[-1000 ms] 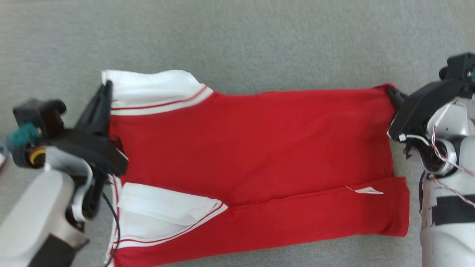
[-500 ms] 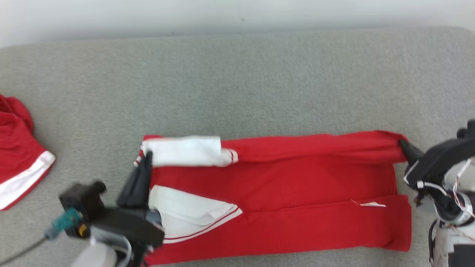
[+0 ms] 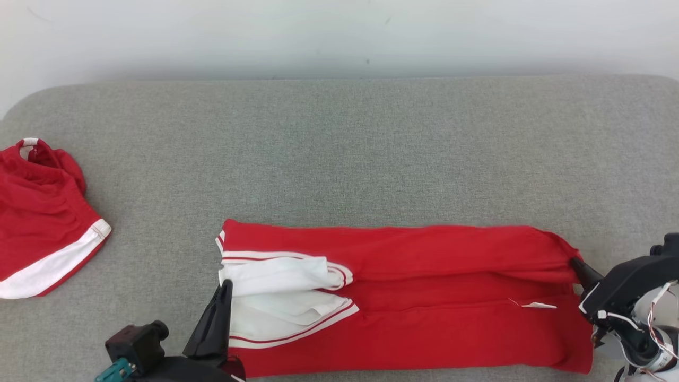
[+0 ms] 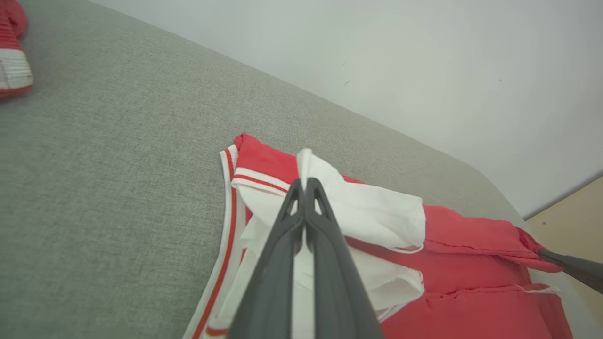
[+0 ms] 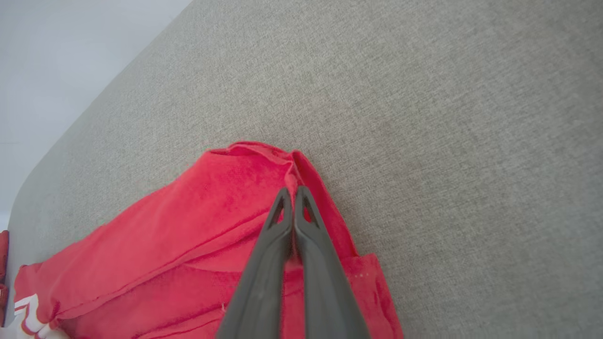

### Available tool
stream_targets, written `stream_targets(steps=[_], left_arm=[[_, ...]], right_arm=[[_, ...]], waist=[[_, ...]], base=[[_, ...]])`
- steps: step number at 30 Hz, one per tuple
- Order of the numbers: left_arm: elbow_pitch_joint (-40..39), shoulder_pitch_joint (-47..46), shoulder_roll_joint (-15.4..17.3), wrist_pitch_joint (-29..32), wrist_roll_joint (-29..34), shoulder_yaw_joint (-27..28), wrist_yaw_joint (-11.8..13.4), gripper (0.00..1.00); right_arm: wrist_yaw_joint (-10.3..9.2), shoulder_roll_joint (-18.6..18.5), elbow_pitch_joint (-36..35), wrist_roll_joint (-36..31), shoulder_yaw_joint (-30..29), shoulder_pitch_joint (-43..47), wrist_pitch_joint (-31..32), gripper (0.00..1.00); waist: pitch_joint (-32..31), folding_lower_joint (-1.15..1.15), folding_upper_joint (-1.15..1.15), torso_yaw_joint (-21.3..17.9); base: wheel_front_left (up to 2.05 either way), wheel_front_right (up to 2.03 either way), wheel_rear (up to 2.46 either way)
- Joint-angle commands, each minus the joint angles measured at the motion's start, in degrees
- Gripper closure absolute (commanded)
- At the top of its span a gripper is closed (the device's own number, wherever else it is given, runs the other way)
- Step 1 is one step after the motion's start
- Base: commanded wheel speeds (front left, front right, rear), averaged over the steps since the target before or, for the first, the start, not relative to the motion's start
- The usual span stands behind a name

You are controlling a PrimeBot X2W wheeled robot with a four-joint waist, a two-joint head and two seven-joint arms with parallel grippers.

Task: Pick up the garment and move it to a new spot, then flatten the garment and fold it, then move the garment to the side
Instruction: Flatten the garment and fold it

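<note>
It looks like a lab or test room: a grey fabric-covered pad [image 3: 339, 148] with rounded corners spreads beneath and beyond the jaws of the left gripper [image 3: 226, 285] and right gripper [image 3: 574, 261], and a blank white wall [image 3: 339, 32] rises far ahead of them.

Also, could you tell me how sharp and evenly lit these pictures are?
Head view: evenly lit, sharp, red garment casting hardly any shadow; left wrist view: left hand soft near the lens; right wrist view: right hand likewise soft, grey cushion crisp.
</note>
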Motion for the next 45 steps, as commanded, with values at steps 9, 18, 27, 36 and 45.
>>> stream_targets(steps=[9,18,27,36,45], left_arm=[[1.9,2.6,0.2,-0.2,0.3,0.2,0.7,1.0],[4.1,3.5,-0.1,-0.3,2.8,1.5,2.0,0.0],[-2.1,8.1,-4.8,-0.4,18.1,13.0,-1.7,0.0],[-6.7,14.9,-12.1,-0.4,33.3,23.8,-6.6,0.0],[-5.9,18.8,-15.3,-0.4,38.4,27.4,-9.4,0.0]], right_arm=[[0.03,0.0,0.1,0.3,-0.3,2.9,0.5,1.0],[0.03,0.0,-2.6,1.8,0.1,5.0,-0.2,0.0],[0.03,0.0,-12.6,-0.1,2.4,10.9,-8.7,0.0],[0.03,0.0,-15.8,-8.3,8.6,17.7,-23.8,0.0],[0.03,-1.1,-9.2,-11.5,8.0,17.2,-26.2,0.0]], waist=[[-0.6,0.01,0.0,0.1],[-1.3,0.01,0.0,0.7],[-3.8,0.01,0.0,2.4],[-6.8,0.01,0.0,2.5],[-7.6,0.01,0.0,2.3]], base=[[0.0,0.0,0.0],[0.0,0.0,0.0],[0.0,0.0,0.0],[0.0,0.0,0.0],[0.0,0.0,0.0]])
